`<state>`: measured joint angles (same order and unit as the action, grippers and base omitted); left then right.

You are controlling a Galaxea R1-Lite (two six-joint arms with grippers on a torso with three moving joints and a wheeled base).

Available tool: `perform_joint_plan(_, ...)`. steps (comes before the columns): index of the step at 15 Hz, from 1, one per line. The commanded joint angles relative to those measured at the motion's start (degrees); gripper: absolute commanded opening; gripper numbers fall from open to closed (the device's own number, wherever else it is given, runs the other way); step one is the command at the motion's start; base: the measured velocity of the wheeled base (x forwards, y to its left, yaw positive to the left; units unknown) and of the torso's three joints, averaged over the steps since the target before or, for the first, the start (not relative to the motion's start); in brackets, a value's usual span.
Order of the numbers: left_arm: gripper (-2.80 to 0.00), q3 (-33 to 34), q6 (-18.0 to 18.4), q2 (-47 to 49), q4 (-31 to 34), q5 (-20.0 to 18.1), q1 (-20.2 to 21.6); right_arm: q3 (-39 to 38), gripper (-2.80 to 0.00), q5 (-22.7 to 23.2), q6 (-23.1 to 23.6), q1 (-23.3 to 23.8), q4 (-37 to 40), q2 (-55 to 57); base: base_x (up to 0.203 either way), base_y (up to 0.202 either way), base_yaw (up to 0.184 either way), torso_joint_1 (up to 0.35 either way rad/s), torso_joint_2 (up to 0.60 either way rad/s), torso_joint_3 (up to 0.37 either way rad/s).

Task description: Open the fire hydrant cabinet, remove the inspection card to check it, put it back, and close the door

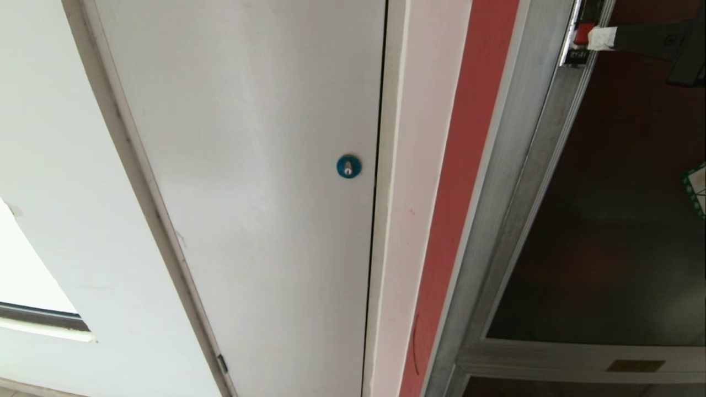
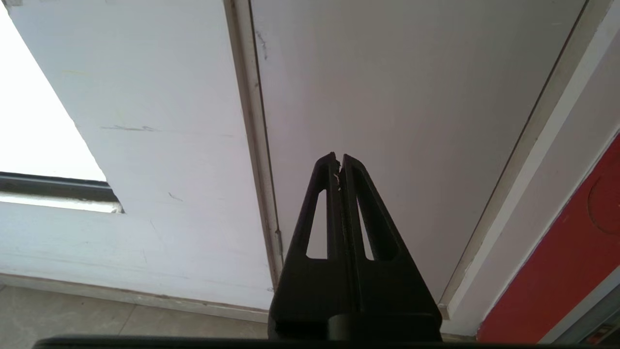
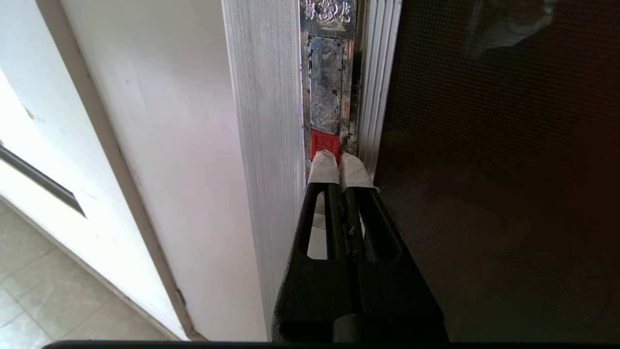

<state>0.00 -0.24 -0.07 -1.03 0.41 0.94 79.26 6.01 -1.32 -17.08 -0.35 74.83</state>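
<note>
Two tools on record. Right tool (image 3: pixel 339 162): black fingers pressed together, tips wrapped in pale tape, set against the small red latch (image 3: pixel 323 143) in the worn metal lock strip (image 3: pixel 327 77) on the door's silver frame. Nothing pinched between the fingers. In the head view the same tool (image 1: pixel 598 38) enters from the upper right edge, taped tip touching the red latch (image 1: pixel 583 33).

Left tool (image 2: pixel 339 162): fingers pressed together, empty, hanging in front of the plain white door (image 2: pixel 411 97), not touching it; well apart from the cabinet.

Task item, the door (image 1: pixel 618 220): dark tinted glass panel in a silver metal frame (image 1: pixel 529 182), lying flat in its frame. A green-edged white sticker (image 1: pixel 696 190) shows at the right edge of the glass, cut off by the picture. Contents behind the glass cannot be made out. A silver cross-rail below the panel bears a small brass-coloured plate (image 1: pixel 634 365).

The fire hydrant cabinet (image 1: pixel 469 220): a red strip runs along its left side, just beside the silver frame.

Surroundings, outward: pale wall strip (image 1: pixel 405 193) between the red strip and the plain white door (image 1: pixel 248 165); round blue lock (image 1: pixel 348 166) near that door's right edge; white wall (image 2: pixel 145 121) beyond; tiled floor (image 3: pixel 29 300) at the base.
</note>
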Motion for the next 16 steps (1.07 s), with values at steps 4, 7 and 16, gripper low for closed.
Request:
perform_joint_plan(4, -2.80, 0.4, 0.0, 0.1, 0.0, 0.0, 0.0, 0.2, -2.80, 0.1, 0.1, -0.1, -0.6, -0.1, 0.000, 0.000, 0.000, 0.000, 0.00, 0.000)
perform_joint_plan(7, -2.80, 0.4, 0.0, 0.1, 0.0, 0.0, 0.0, -1.1, -2.80, 0.2, 0.1, -0.2, -0.4, -0.8, 0.000, 0.000, 0.000, 0.000, 0.00, 0.000)
perform_joint_plan(16, -2.80, 0.4, 0.0, 0.1, 0.0, 0.0, 0.0, -3.0, -2.80, 6.2, 0.1, -0.5, -0.3, -3.7, 0.000, 0.000, 0.000, 0.000, 0.00, 0.000)
